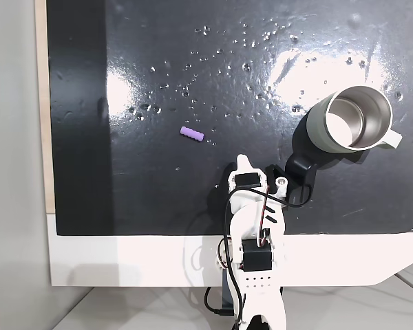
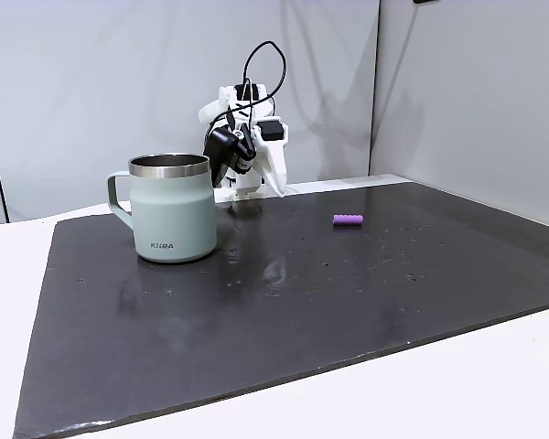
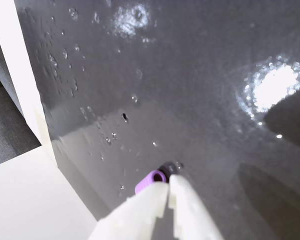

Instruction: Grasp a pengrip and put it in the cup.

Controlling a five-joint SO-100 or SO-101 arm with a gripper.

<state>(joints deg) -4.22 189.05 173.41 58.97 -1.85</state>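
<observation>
Lying on the glossy black mat (image 1: 158, 199), the small lilac ribbed pengrip (image 1: 191, 134) sits apart from the grey-green steel cup (image 1: 351, 120). The white 2-finger gripper (image 3: 168, 187), its fingers pressed together and holding nothing, hovers near the mat's edge.

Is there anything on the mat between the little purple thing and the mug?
No. In both fixed views, only bare dark mat separates the pengrip from the cup.

arm folded back near its base, gripper (image 3: 168, 186) fingers pressed together, empty, tips pointing down-forward
</observation>
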